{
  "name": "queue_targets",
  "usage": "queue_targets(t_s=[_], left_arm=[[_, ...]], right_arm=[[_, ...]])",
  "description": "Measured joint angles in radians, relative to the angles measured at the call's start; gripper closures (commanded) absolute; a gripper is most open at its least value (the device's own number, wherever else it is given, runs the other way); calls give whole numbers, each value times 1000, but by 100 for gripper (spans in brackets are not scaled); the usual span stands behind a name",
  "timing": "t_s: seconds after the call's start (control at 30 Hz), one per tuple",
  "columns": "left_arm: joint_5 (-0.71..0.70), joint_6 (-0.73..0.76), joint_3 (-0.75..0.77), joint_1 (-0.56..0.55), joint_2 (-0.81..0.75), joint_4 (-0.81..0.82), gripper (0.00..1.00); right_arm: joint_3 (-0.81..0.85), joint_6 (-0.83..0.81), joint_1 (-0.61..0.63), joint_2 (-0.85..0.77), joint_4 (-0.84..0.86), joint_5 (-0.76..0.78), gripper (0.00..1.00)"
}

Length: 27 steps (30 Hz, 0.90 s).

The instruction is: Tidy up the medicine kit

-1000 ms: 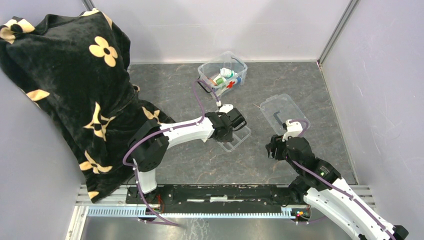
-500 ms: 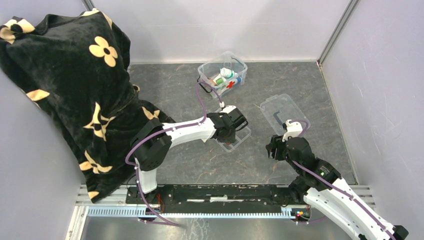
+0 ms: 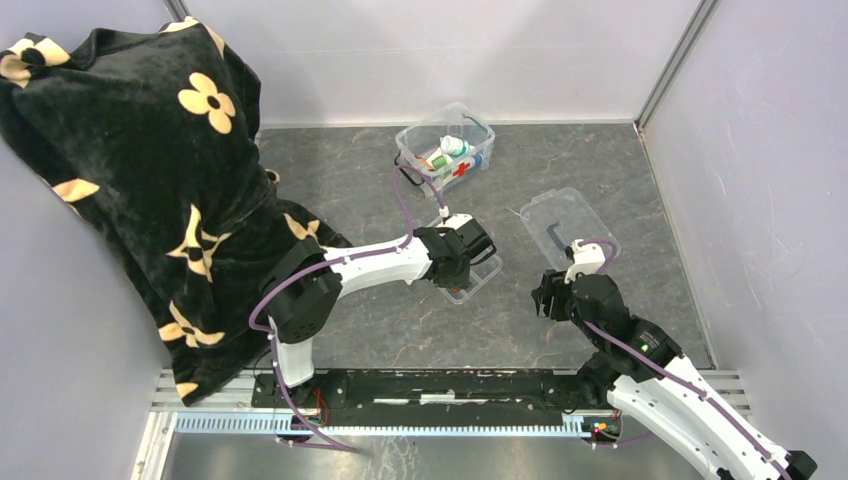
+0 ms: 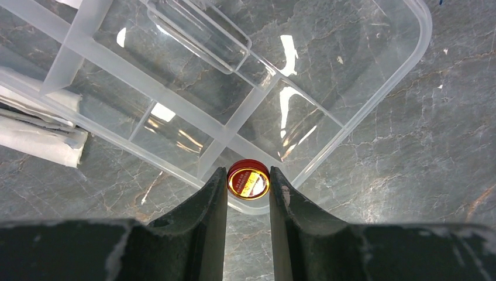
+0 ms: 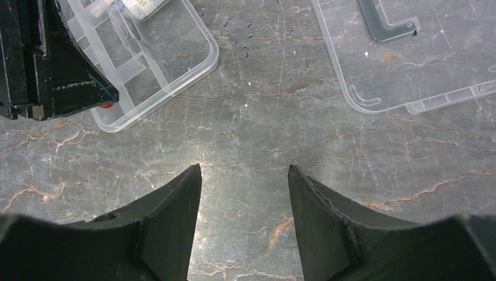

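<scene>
Inspecting the bench [image 3: 350, 180] and judging the organizing as partly done. Finding the medicine kit [image 3: 445, 147] standing lidless well beyond the divided tray [image 3: 483, 275], toward the far wall, already holding several small containers. Finding the flat clear lid [image 3: 560, 222] lying right of the tray, apart from it, so closing not yet done. Noting the right claw [image 5: 243, 170] hovering spread and empty, near the tray's right side. Noting the left claw [image 4: 248, 199] pinching a small round red tin [image 4: 248, 180] at the tray's near corner compartment. Judging as outstanding: settling the tin, seating the tray, fitting the lid.
</scene>
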Motion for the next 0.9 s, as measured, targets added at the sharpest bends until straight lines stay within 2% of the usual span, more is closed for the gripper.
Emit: queue_targets(t_s=[0.33,0.77,0.9], left_arm=[[-2,0,-16,-3,-18,-11,59],[-6,0,-15,-3,-18,-16,54],[-29,0,-14,-4,-24,-35,49]], right_arm=[[0,0,0,0,0,0,37],[0,0,0,0,0,0,37],[0,0,0,0,0,0,37]])
